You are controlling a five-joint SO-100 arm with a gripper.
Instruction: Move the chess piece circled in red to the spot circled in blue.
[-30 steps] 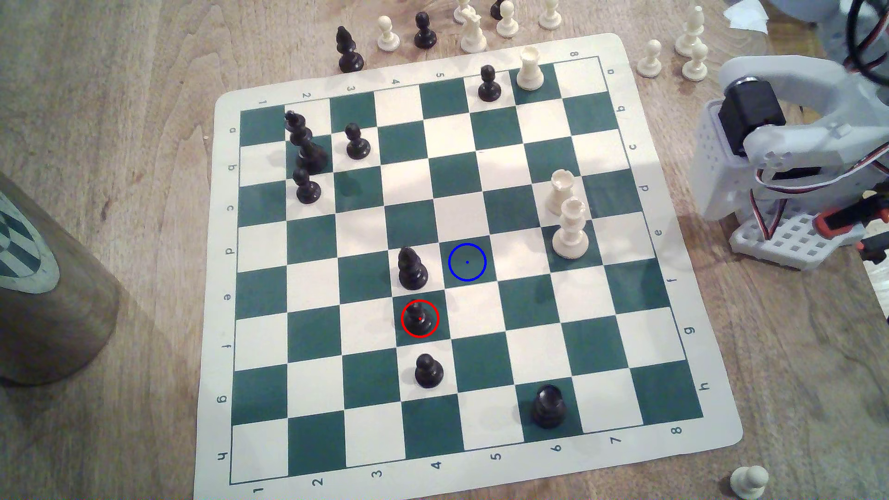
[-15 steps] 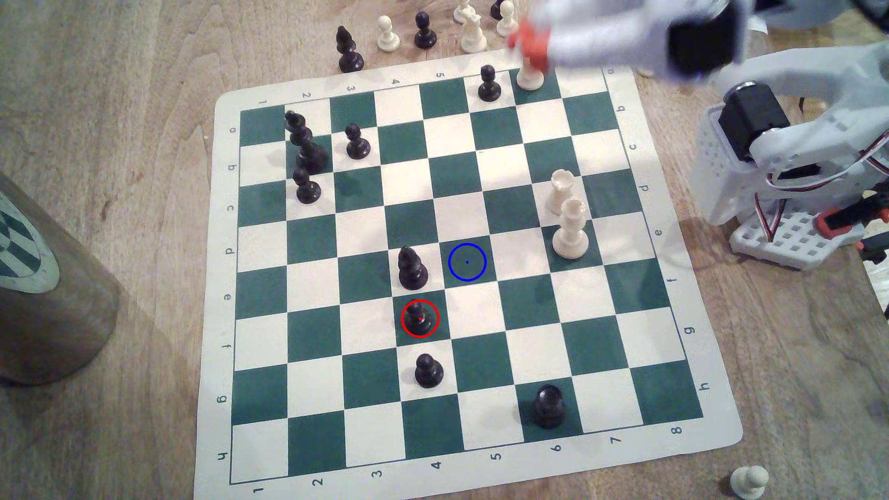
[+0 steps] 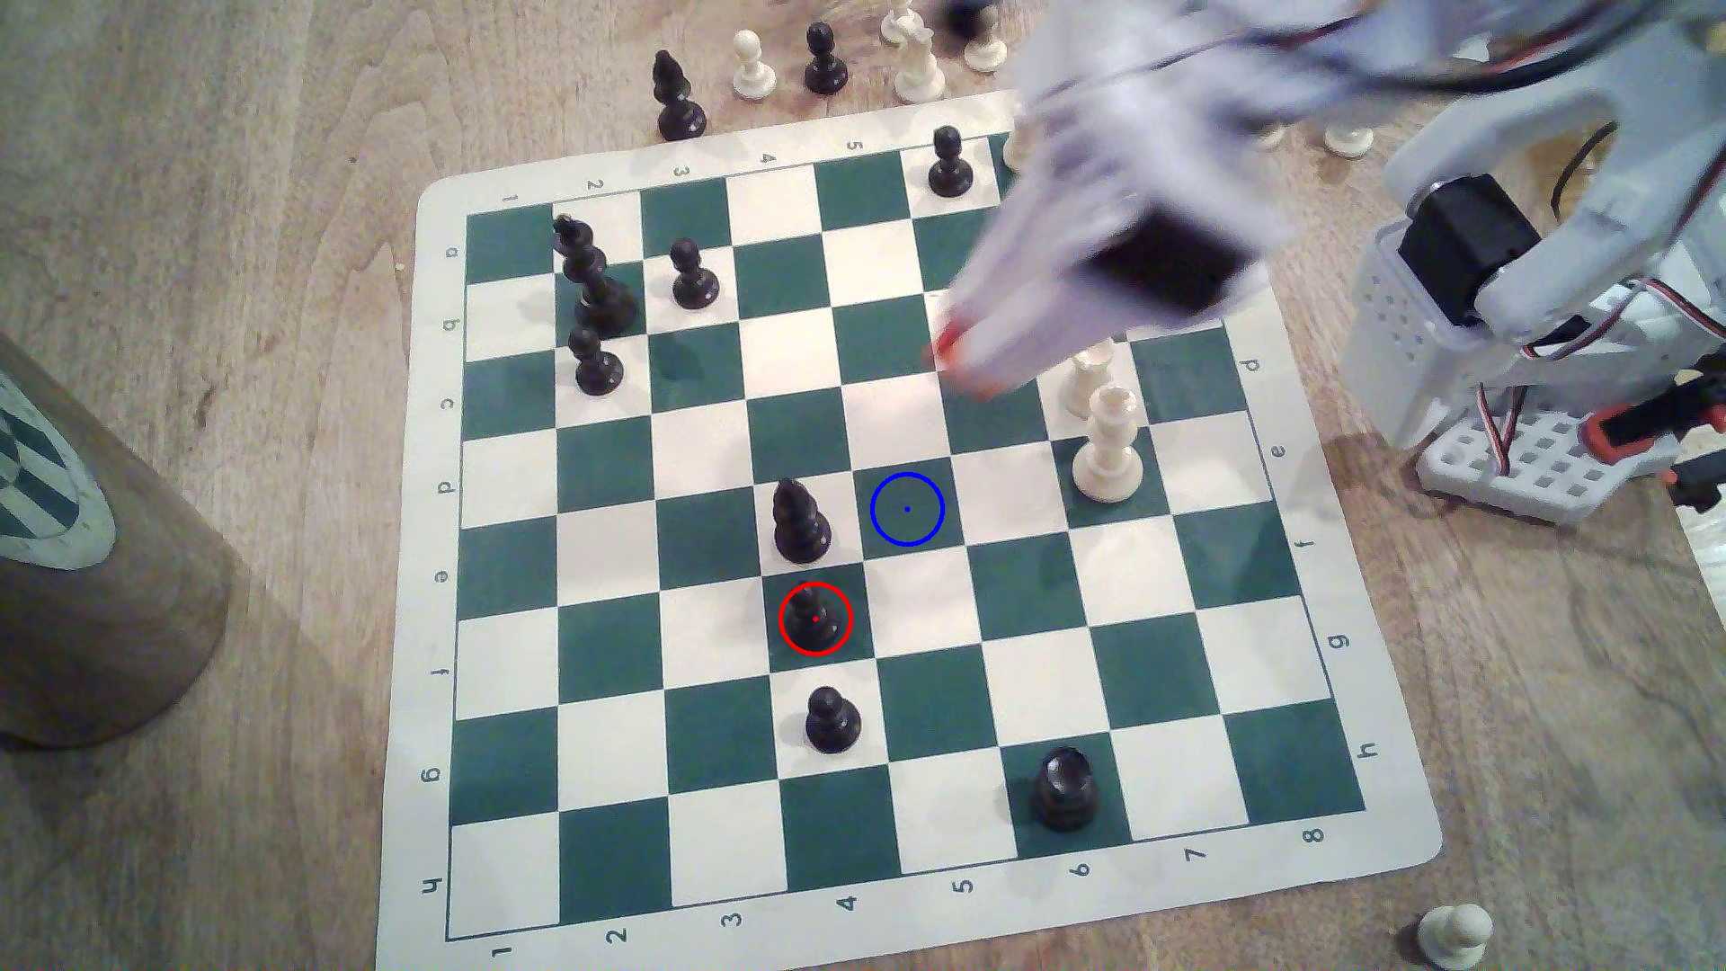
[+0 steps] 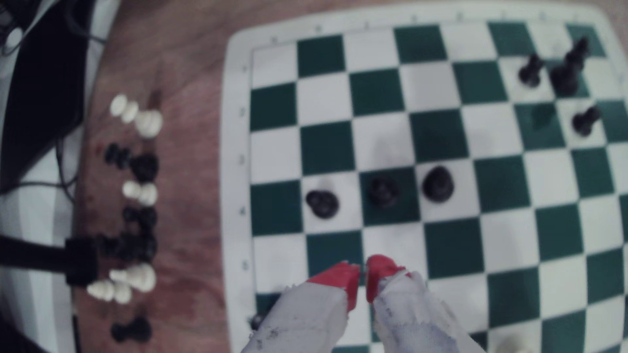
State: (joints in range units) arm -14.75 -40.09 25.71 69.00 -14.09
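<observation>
Claw (image 3: 962, 369): red-tipped, white-bodied, motion-blurred in the exterior view, poised over the chessboard (image 3: 1392, 840). In the wrist view the two red tips (image 4: 363, 276) sit nearly together with only a thin slit between them, nothing gripped.

The spot (image 3: 907, 509): blue-ringed dark green square, bare, near the claw on the side toward the board's numbered near edge.

Black bishop (image 3: 799, 523): upright, on the square just beside the spot.

The chess piece (image 3: 814, 616): black pawn inside the red ring, upright on a green square, diagonally adjacent to the spot and well apart from the claw.

Second black pawn (image 3: 830, 721): one square beyond the ringed pawn, away from the spot.

White queen (image 3: 1108, 448): near the claw, opposite side of the spot from the bishop.

Desk (image 3: 233, 280): wood, carries the chessboard and loose captured pieces.
</observation>
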